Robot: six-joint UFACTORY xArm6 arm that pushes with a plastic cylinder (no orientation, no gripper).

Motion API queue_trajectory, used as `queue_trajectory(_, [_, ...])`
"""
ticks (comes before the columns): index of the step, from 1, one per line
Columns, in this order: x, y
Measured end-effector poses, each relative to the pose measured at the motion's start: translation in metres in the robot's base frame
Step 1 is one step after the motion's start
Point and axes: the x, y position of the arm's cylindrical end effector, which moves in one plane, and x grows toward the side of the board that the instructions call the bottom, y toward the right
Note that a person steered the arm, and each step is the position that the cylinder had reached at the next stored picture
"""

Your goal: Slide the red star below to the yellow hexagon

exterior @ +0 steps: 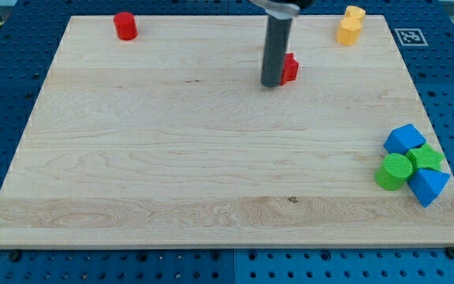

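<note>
The red star [291, 69] lies near the view's top, right of centre, partly hidden behind my rod. My tip [272, 84] rests on the board at the star's left side, touching or nearly touching it. The yellow hexagon [348, 31] sits near the board's top right corner, with a second yellow block [355, 13] right behind it. The star is to the left of and below the hexagon, apart from it.
A red cylinder [125, 25] stands at the top left. At the right edge is a cluster: a blue block [404, 140], a green cylinder [394, 171], another green block [427, 157] and a blue triangle [428, 185]. The wooden board [172, 158] lies on a blue pegboard table.
</note>
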Motion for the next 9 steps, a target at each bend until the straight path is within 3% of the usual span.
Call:
queue_trajectory(1, [-0.041, -0.002])
queue_trajectory(2, [-0.042, 0.019])
queue_trajectory(5, [0.025, 0.068])
queue_trajectory(7, [-0.013, 0.076])
queue_trajectory(9, [0.015, 0.094])
